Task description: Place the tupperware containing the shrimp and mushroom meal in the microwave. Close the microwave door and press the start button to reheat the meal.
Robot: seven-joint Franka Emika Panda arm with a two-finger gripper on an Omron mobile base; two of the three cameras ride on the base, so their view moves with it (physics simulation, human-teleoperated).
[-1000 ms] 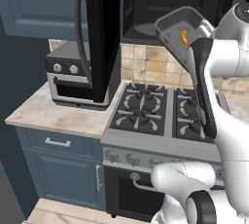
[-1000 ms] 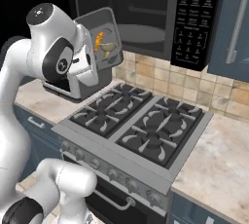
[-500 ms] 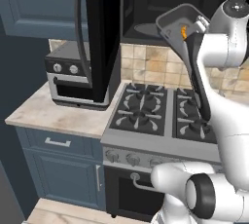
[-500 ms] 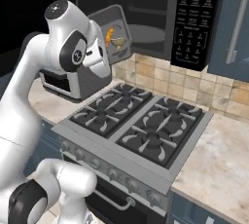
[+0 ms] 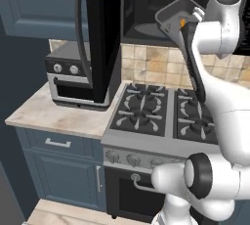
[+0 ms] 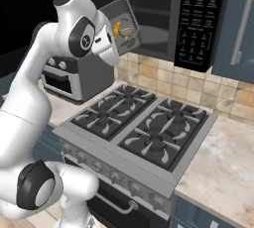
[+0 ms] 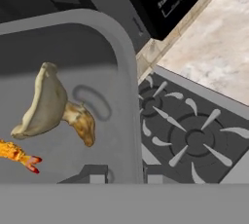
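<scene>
One mushroom [image 7: 51, 105], hand view, shrimp [image 7: 17, 155] beside

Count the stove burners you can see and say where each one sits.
4, all on the stove top: back left, back right, front left, front right. In the left base view the arm covers part of the right-hand pair.

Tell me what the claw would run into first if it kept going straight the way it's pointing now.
Probably the stove top. The claw, gripping the tupperware rim, looks past it onto the burners below, though depth is uncertain.
</scene>
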